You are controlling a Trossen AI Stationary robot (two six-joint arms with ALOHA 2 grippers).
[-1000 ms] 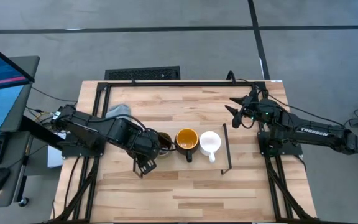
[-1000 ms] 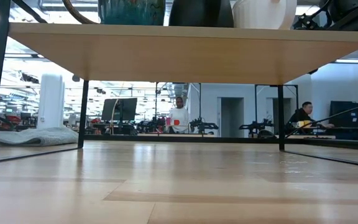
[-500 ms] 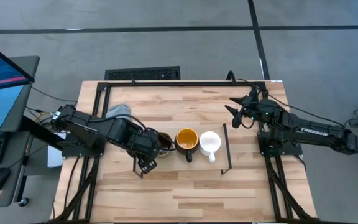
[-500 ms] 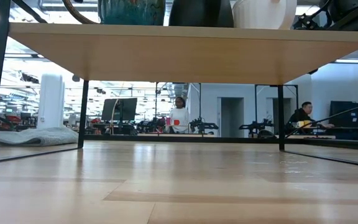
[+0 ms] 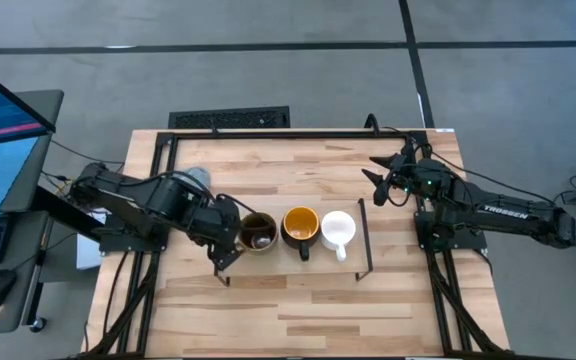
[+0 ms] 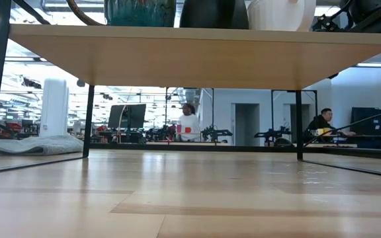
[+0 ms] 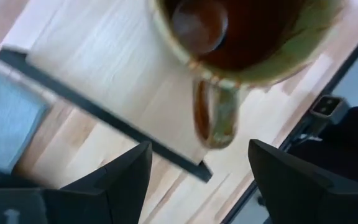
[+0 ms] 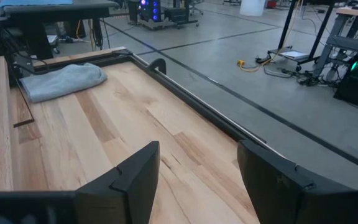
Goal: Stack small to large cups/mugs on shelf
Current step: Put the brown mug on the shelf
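The left gripper (image 5: pixel 230 246) hangs just beside the olive-brown mug (image 5: pixel 258 232), its fingers (image 7: pixel 120 180) spread wide and pinching nothing; in the left wrist view the mug's handle (image 7: pixel 215 116) sits free in the gap ahead of them, touched by neither. That mug stands upright at the left end of the shelf (image 5: pixel 278 262), a low light-wood board on thin black wire legs. Touching or almost touching it on the right is the dark mug with the yellow-orange inside (image 5: pixel 300 225), and next to that the small white mug (image 5: pixel 338 229) at the right end. So all three stand side by side on the board, running from largest to smallest; none is nested inside another. Judged from this, the placing looks finished, and what remains is mainly for the left arm to pull clear without nudging the handle. The right gripper (image 5: pixel 375 172) waits well apart over the far right of the worktop (image 5: pixel 268 160), its fingers (image 8: pixel 132 177) also spread and empty
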